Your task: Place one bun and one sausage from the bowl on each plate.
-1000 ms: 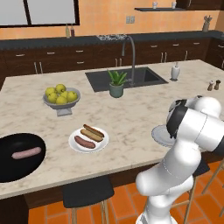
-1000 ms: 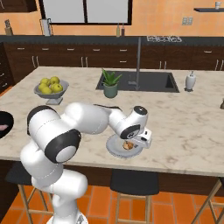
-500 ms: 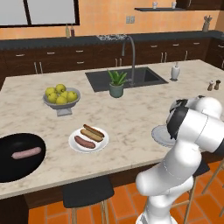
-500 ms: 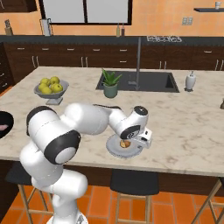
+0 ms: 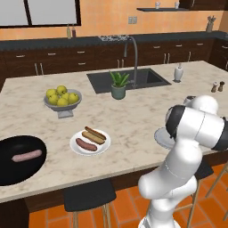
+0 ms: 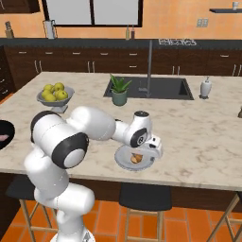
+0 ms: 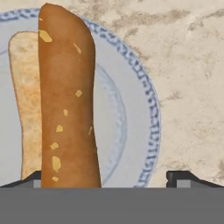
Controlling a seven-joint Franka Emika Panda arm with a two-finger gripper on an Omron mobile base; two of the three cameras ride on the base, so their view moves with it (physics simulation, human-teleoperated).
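My gripper (image 7: 106,178) hangs open just above the pale grey plate (image 7: 146,98), which has a blue-patterned rim. A bun (image 7: 65,100), brown on top with a pale cut side, lies on that plate; its near end reaches between my fingertips, close to the left one. From the right base view, the gripper (image 6: 143,152) is over the same plate (image 6: 122,160) and the bun (image 6: 136,159). The white plate (image 5: 75,150) carries a bun (image 5: 95,135) and a sausage (image 5: 85,144). One sausage (image 5: 26,156) lies in the black bowl (image 5: 13,171) at the left.
A grey footed bowl of yellow-green fruit (image 5: 62,99), a potted plant (image 5: 118,87), the sink (image 5: 129,80) with its tall faucet, a soap dispenser (image 5: 178,72) and two shakers (image 5: 217,86) stand farther back. Stools (image 5: 87,198) stand under the near counter edge.
The jaws have gone from shut on the bun to wide open, leaving the bun lying on the pale grey plate. The arm has shifted and the hand is tilted differently.
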